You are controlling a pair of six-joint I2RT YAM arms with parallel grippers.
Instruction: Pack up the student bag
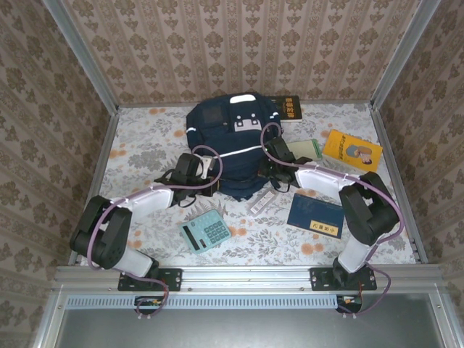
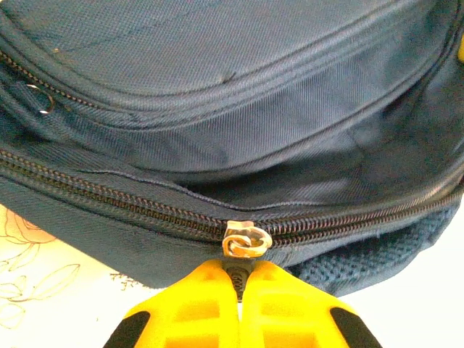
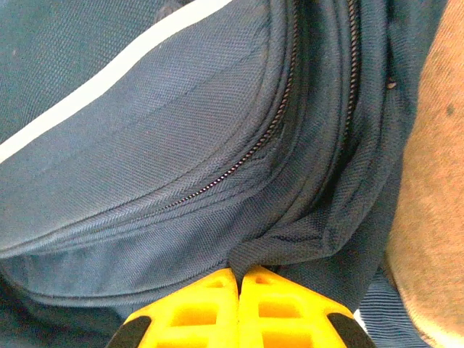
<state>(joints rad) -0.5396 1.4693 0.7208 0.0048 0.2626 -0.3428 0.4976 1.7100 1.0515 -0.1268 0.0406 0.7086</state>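
Navy student bag (image 1: 232,145) sits mid-far on the table (image 1: 145,152), left tool (image 2: 239,279) clamped on its zip pull (image 2: 245,239), right tool (image 3: 238,279) pinching a fabric fold; calculator (image 1: 204,233), blue book (image 1: 315,215) and yellow book (image 1: 351,148) lie outside, so packing is seemingly not yet begun.

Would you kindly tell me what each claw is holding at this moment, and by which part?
The left claw pinches the student bag by its zipper pull; right claw pinches a fold of its fabric.
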